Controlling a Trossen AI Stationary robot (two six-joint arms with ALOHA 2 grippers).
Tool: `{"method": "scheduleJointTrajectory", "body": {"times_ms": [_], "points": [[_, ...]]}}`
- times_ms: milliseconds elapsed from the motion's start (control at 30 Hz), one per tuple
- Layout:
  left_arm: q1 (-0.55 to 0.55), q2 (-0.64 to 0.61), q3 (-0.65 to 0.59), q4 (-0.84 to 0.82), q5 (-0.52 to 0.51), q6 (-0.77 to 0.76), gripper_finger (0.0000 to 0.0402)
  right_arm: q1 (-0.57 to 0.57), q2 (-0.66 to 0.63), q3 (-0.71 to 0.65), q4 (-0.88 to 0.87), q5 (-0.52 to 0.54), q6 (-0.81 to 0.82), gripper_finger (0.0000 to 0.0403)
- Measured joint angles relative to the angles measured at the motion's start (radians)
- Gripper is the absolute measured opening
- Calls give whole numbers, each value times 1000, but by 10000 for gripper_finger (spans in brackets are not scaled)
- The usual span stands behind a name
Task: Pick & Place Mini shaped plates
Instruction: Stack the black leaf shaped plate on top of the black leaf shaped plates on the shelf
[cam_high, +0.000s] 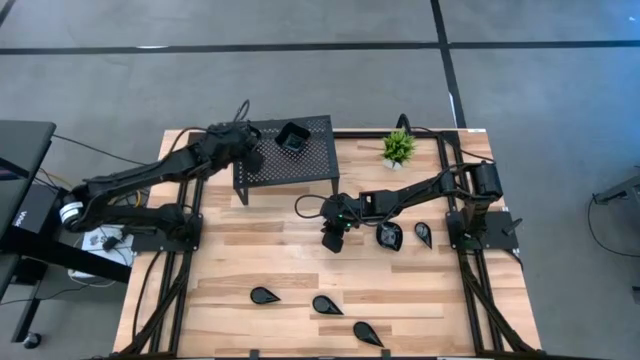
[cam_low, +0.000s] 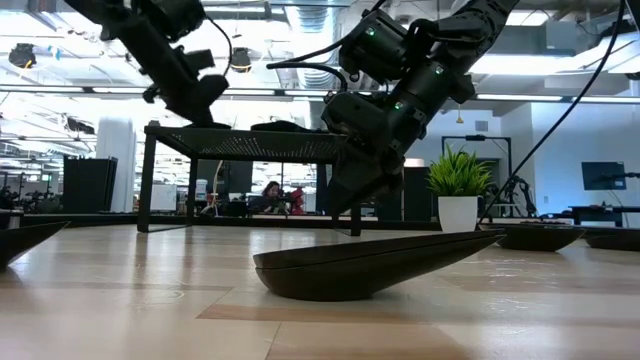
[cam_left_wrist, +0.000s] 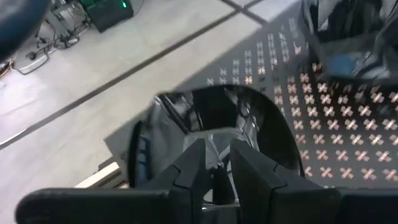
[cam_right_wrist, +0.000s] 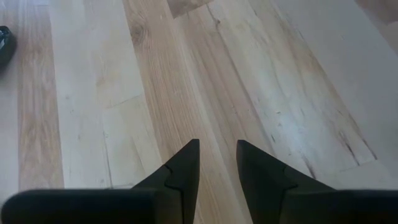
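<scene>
left claw (cam_left_wrist: 214, 163): over the perforated stand (cam_high: 300, 165), fingers narrow, pinching a glossy black plate (cam_left_wrist: 205, 118)
stand: already carries stacked plates (cam_high: 292, 137)
right claw (cam_right_wrist: 217, 163): mid table (cam_high: 260, 250), slightly apart, empty
left to do: five plates (cam_high: 265, 295) on the wood, so roughly halfway

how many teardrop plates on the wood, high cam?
4. Three teardrop plates lie along the table's near edge; one sits beside the right arm's base, next to a wider plate. The arms may hide others.
</scene>
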Motion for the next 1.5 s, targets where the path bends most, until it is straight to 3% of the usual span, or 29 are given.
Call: {"method": "scheduleJointTrajectory", "body": {"times_ms": [300,667,733,967,1033,1133,1333,1500], "points": [[0,58,0,9,1,8,76,0,0,0,0,0,0,102],[-11,-120,0,43,7,3,76,-5,0,0,0,0,0,102],[-24,-145,0,44,79,3,76,-5,0,0,0,0,-8,102],[-146,-162,0,47,492,4,76,2,-39,1,2,-1,-37,102],[-207,-152,0,53,570,13,76,9,-77,1,-56,-1,-34,102],[-314,-135,0,60,609,40,76,29,-137,1,-185,0,27,102],[-482,-82,0,113,571,64,76,138,-167,1,-497,35,291,102],[-520,-22,0,171,545,140,76,270,-152,1,-689,75,445,102]]}}
